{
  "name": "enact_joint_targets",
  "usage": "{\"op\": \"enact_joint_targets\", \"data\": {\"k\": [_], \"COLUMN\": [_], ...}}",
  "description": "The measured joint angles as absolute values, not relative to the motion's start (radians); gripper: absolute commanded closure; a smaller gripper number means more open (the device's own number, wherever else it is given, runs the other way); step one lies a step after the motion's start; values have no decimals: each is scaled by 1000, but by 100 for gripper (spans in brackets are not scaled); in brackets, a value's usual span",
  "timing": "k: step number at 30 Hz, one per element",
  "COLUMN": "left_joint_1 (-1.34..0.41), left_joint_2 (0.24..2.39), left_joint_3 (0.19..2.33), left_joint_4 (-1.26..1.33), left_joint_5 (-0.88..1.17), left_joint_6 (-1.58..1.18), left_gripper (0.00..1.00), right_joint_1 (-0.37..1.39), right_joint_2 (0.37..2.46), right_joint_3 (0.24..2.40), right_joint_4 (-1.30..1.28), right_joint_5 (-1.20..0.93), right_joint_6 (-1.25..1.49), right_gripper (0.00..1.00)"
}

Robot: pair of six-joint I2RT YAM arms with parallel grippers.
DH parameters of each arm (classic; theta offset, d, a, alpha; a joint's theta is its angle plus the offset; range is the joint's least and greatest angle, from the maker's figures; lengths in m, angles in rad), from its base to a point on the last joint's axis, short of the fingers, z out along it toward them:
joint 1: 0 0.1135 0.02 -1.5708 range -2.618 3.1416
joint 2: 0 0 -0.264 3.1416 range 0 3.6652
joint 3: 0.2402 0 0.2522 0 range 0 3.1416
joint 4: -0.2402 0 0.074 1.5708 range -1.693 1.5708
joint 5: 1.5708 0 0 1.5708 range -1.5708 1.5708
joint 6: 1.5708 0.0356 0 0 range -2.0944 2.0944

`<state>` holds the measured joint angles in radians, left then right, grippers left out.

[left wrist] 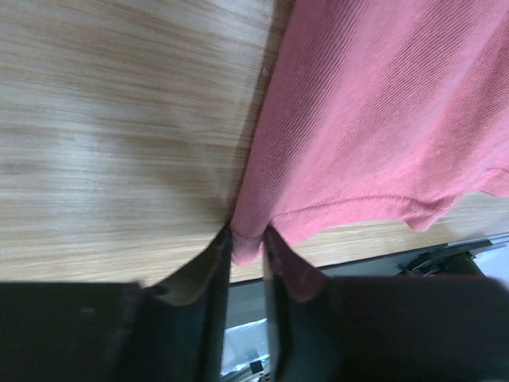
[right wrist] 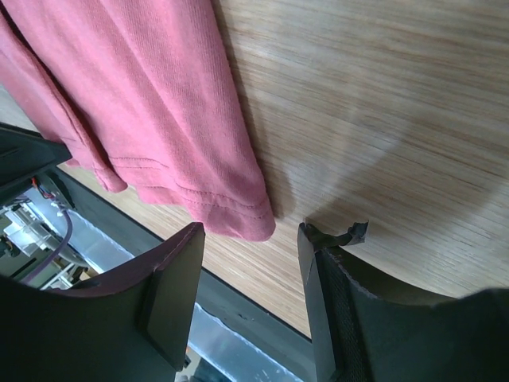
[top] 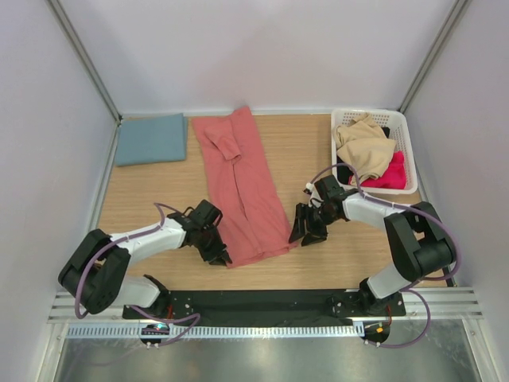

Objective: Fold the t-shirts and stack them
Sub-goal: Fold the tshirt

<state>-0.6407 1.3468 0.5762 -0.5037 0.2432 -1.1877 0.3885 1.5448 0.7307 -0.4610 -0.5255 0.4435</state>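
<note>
Wood table point(top: 318, 151) fills the top view. On it a long red shirt point(top: 242, 183) lies folded narrow, running from far to near in the middle. A blue shirt point(top: 149, 138) sits folded at the far left. A white basket point(top: 402, 119) of clothes point(top: 364, 147) sits at the far right. Only the top view shows those. The left claw point(left wrist: 246, 235) pinches the red shirt's near left corner, which its own camera shows best. The right claw point(right wrist: 250, 229) is partly open at the near right corner, not touching it.
</note>
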Motion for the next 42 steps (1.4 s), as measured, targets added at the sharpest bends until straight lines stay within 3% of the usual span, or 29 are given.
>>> {"op": "enact_joint_targets", "data": {"k": [9, 13, 17, 20, 42], "left_joint_1": [-641, -641, -641, -641, -687], "left_joint_2": [1366, 1365, 1362, 1346, 1051], "left_joint_3": [582, 582, 583, 583, 567], "left_joint_4": [-500, -502, -507, -528, -851], "left_joint_5": [253, 252, 246, 226, 175], "left_joint_6": [-1167, -1163, -1158, -1143, -1118], "left_gripper": [91, 96, 100, 100, 100], "right_joint_1": [389, 389, 389, 392, 627], "right_joint_2": [1594, 1623, 1656, 1667, 1346], "right_joint_3": [743, 751, 758, 757, 577], "right_joint_4": [-434, -426, -418, -417, -448], "right_joint_5": [-584, -608, -617, -621, -501], "right_joint_6": [448, 447, 440, 442, 651], "right_gripper": [48, 58, 90, 98, 99]}}
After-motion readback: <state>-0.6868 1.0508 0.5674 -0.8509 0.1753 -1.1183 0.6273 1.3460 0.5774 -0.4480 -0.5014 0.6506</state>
